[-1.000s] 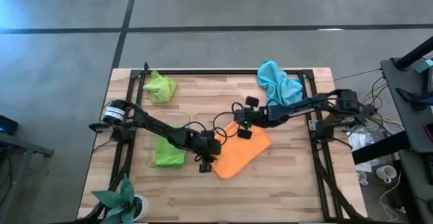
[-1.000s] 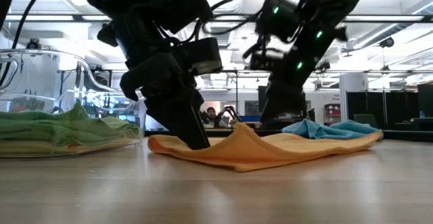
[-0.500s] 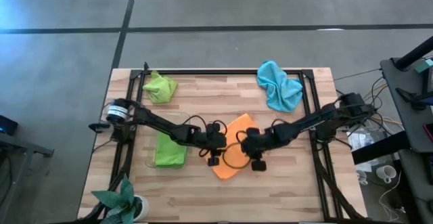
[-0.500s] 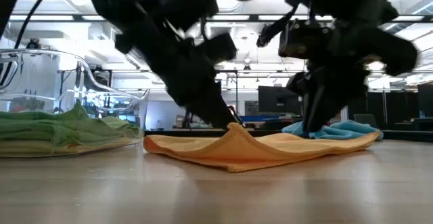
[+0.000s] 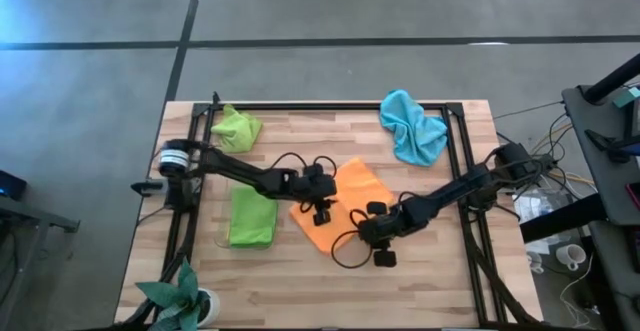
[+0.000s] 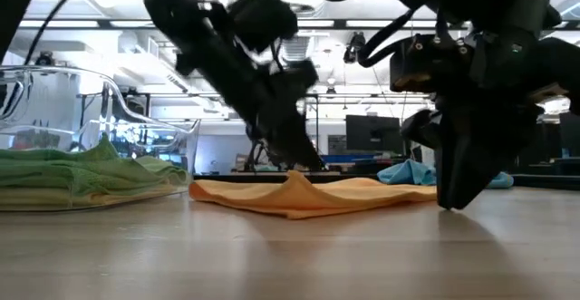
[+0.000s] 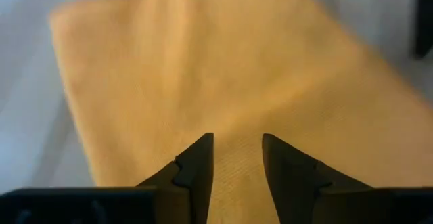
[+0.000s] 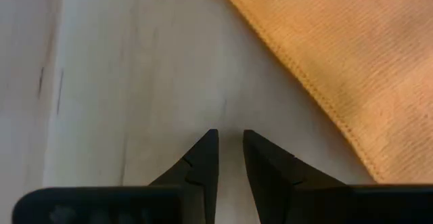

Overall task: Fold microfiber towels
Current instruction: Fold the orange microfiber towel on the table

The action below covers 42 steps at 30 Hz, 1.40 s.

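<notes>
Orange towel (image 5: 337, 205): lies flat near the middle of the table (image 5: 420, 281), folded into a slanted rectangle; seen level across the table, a small ridge stands up along its middle.
Left gripper (image 5: 318, 203): over the orange towel, at its 9 o'clock side; the wrist view shows the fingers (image 7: 196, 166) slightly spread with cloth showing in the gap, nothing pinched.
Right gripper (image 5: 372, 239): just off the orange towel at about 4 o'clock, tips low over bare wood; fingers (image 8: 203, 158) narrowly parted, holding nothing, with the towel's stitched edge just beside them.
Lime green towel (image 5: 237, 128): crumpled at the table's 10 o'clock corner.
Light blue towel (image 5: 411, 127): bunched at about 1 o'clock, well apart from both grippers.
Green towels (image 5: 251, 218): a folded stack at 9 o'clock from the orange one, resting in a clear tray (image 6: 136, 119); I can't tell how many.
Plant (image 5: 180, 293): at the 7 o'clock corner.
</notes>
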Motion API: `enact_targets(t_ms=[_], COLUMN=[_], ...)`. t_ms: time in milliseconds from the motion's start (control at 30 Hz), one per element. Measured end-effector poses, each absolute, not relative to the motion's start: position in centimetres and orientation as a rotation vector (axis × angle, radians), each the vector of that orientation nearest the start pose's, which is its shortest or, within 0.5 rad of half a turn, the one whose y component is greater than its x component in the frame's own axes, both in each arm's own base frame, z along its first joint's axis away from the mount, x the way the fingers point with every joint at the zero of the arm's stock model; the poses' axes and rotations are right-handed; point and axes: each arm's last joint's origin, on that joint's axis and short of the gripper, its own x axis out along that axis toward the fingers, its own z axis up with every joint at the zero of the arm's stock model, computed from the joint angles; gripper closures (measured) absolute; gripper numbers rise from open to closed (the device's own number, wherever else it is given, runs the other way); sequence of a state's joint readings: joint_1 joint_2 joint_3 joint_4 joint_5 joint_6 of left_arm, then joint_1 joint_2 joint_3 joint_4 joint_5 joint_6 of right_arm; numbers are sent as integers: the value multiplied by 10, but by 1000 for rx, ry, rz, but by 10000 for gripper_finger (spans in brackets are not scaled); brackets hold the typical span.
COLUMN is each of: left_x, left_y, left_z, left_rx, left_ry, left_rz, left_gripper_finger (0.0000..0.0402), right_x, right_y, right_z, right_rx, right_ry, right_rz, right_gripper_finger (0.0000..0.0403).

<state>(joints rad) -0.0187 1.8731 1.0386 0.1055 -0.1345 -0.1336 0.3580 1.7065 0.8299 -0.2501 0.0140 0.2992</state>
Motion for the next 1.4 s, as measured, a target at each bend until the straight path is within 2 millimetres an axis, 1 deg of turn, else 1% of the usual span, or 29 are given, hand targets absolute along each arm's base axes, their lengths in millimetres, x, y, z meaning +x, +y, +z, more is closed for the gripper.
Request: enact_targets(t_ms=[67, 200, 333, 467, 633, 933, 1133, 1233, 1400], left_x=[380, 377, 375, 373, 373, 373, 373, 375, 382], left_y=[-3, -3, -3, -3, 4, 24, 24, 24, 29], left_z=[156, 154, 155, 154, 153, 154, 154, 150, 130], left_rx=[-74, -66, -64, -61, -61, -42, -42, -56, -102], left_ry=[693, 722, 739, 748, 749, 732, 722, 716, 766], left_rz=[153, 148, 149, 149, 166, 243, 242, 248, 274], left_gripper_finger=[290, 290, 290, 290, 290, 290, 290, 290, 290], right_x=[282, 286, 290, 297, 298, 295, 299, 302, 301], right_y=[103, 92, 85, 84, 83, 82, 83, 84, 84], right_z=[128, 126, 129, 139, 140, 134, 120, 115, 115], right_rx=[27, -12, 6, -2, -1, 19, 9, 4, 6], right_ry=[1130, 1106, 1092, 1040, 1034, 1052, 1070, 1078, 1075], right_rz=[88, -25, -70, -101, -112, -131, -140, -145, -144], right_gripper_finger=[335, 335, 335, 335, 335, 335, 335, 335, 335])
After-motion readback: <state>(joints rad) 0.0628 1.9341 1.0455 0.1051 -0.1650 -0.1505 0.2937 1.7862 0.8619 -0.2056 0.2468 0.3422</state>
